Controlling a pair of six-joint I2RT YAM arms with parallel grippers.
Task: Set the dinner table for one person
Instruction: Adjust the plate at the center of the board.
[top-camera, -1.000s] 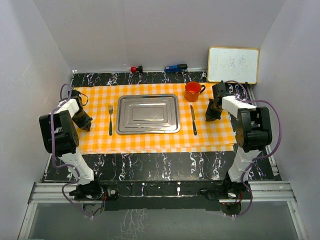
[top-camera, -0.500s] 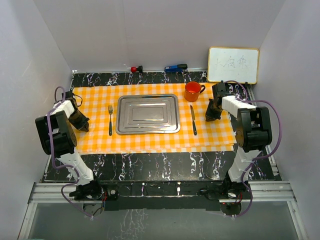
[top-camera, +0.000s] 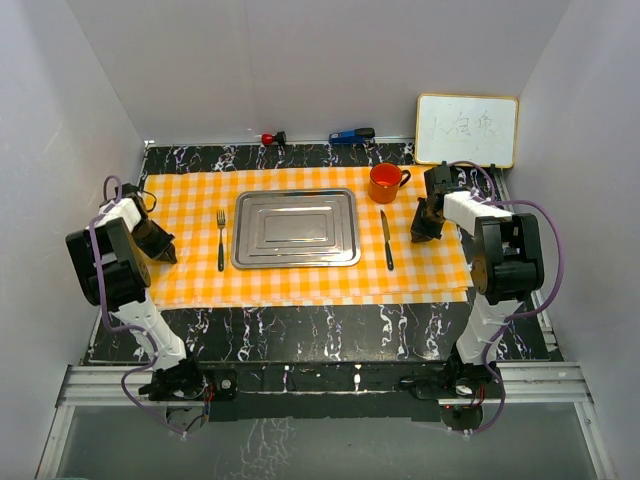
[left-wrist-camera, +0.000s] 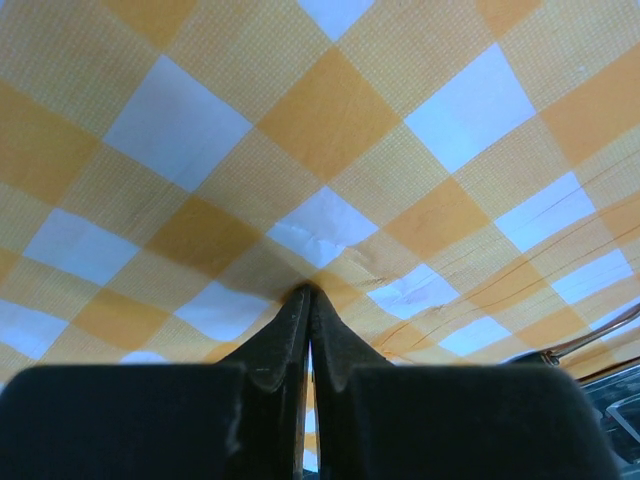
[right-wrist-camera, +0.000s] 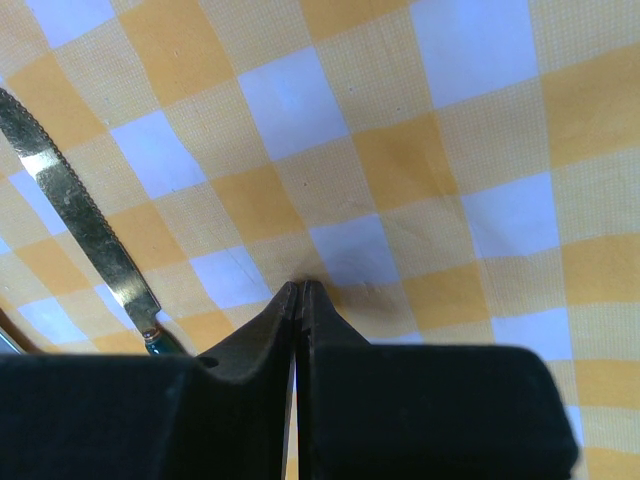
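Tools angled steeply down: left tool pinching checked cloth; right tool closed, tips on it.

Plain pale grey walls closed me in on three sides: back, left, right, all bare. Small whiteboard stood at far right corner, faint scribble on it, unreadable to me. Light was even and soft, no hard shadows. Black marble-veined worktop filled booth. Silver metal rail ran along its near edge. Grey floor showed below.
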